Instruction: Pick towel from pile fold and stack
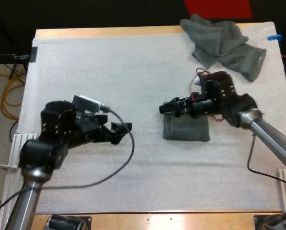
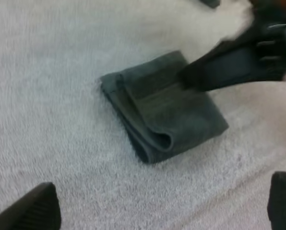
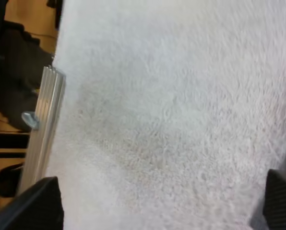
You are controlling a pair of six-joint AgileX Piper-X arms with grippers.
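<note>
The folded towel (image 1: 186,128) lies flat on the white mat (image 1: 109,62), right of centre, as 1 dark grey-green packet. The crumpled pile (image 1: 224,43) sits well apart at the mat's far right corner. The right pincer (image 1: 168,108) hovers over the folded towel's far left corner, its 2 fingers spread and holding nothing. The left pincer (image 1: 121,129), also spread, is over bare mat left of the towel, high in the air.
</note>
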